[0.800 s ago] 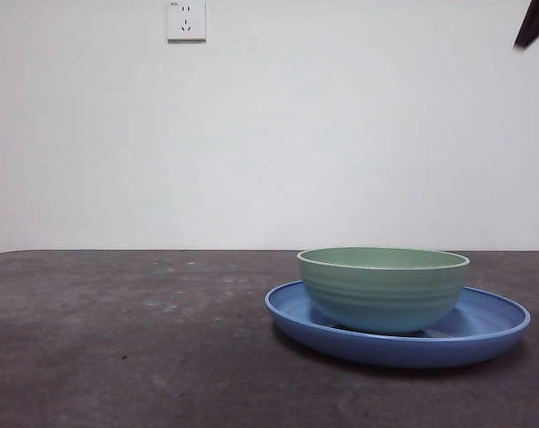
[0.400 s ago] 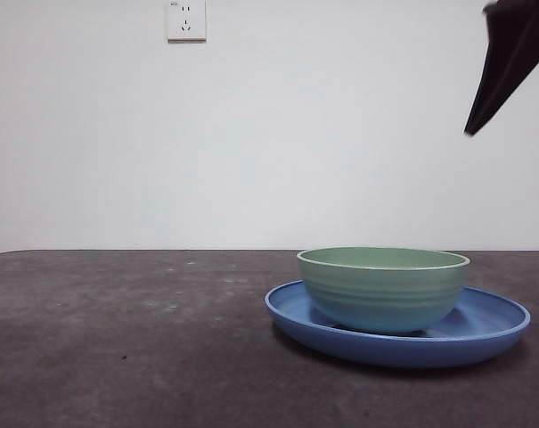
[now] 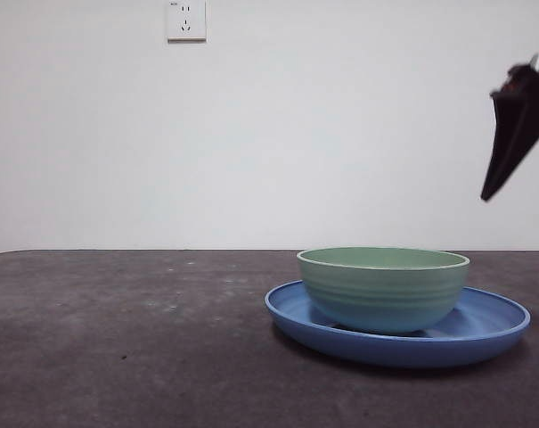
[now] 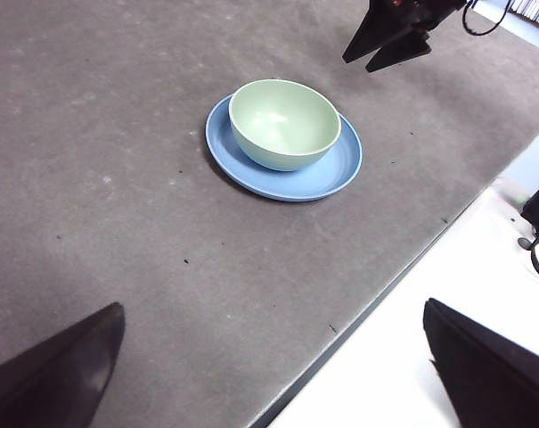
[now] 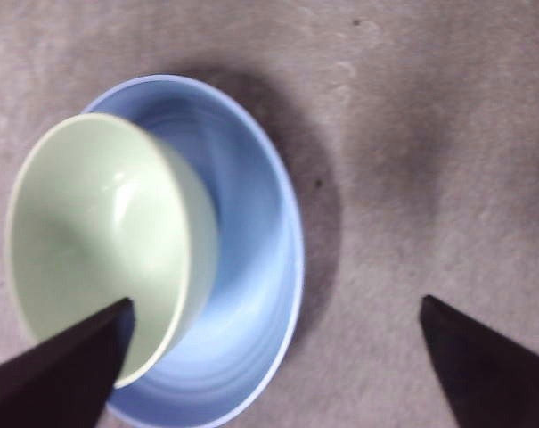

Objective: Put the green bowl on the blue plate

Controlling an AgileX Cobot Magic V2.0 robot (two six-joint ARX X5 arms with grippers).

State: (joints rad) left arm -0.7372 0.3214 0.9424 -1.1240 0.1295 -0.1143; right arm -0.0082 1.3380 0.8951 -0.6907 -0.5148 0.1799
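The green bowl (image 3: pixel 383 287) sits upright on the blue plate (image 3: pixel 496 326), toward the plate's left part rather than dead centre, so more bare blue shows on the right. Nothing grips it. In my right wrist view the bowl (image 5: pixel 100 245) rests inside the plate (image 5: pixel 251 267) with its rim level, and the plate lies flat on the dark table (image 3: pixel 126 339).

Going outward, my right gripper (image 5: pixel 273 352) hangs above and just to the right of the plate, its jaws spread wide and empty; one jaw tip shows over the bowl's edge without touching it, as far as I can tell. In the front view it is the black tip (image 3: pixel 517 134) at the right edge, well above the bowl. My left gripper (image 4: pixel 278 357) waits near the table's edge, far from the dishes, jaws wide and empty too.

I judge the placing itself done: the bowl is down and released. What remains, as I read it, is to bring the right arm on down toward the plate's right rim and close its jaws.
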